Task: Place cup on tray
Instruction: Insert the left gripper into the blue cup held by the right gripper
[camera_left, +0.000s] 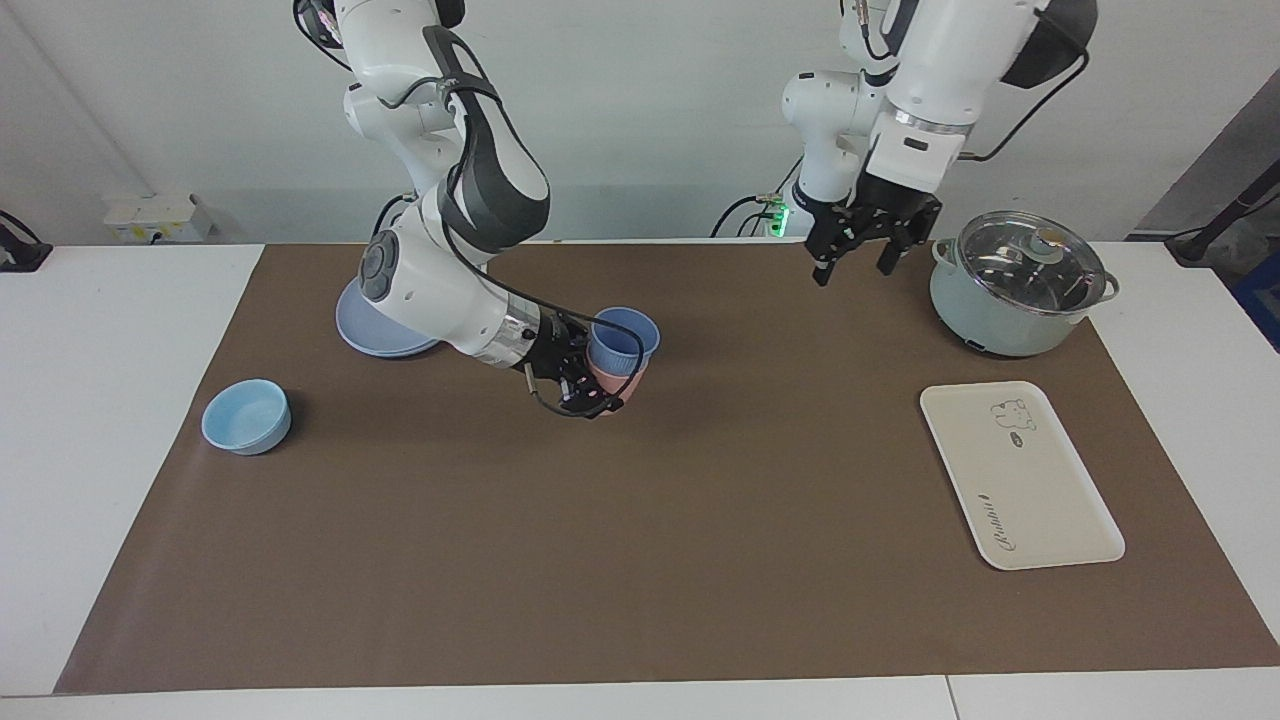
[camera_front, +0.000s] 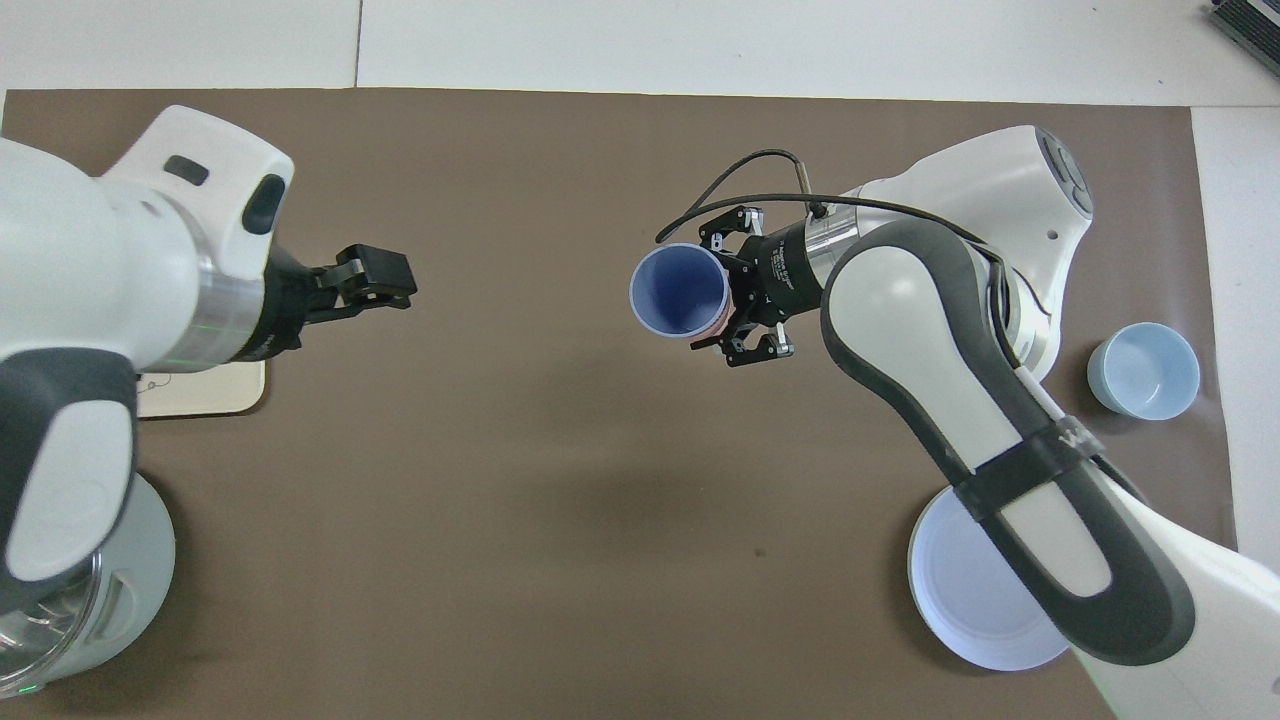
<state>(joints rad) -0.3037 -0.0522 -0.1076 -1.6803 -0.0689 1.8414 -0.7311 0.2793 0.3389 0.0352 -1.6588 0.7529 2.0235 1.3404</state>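
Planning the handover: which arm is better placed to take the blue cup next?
Probably left: the open left gripper hangs between the right gripper's nested blue plastic cup and the cream rectangular tray.

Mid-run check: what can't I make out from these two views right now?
- Overhead: the tray is mostly hidden under the left arm; only a corner shows.
- Overhead: the pink tumbler is almost covered by the cup nested in it.
- Facing: the right gripper hides the tumbler's base; contact with the mat is unclear.
- Both: the plate is partly under the right arm.
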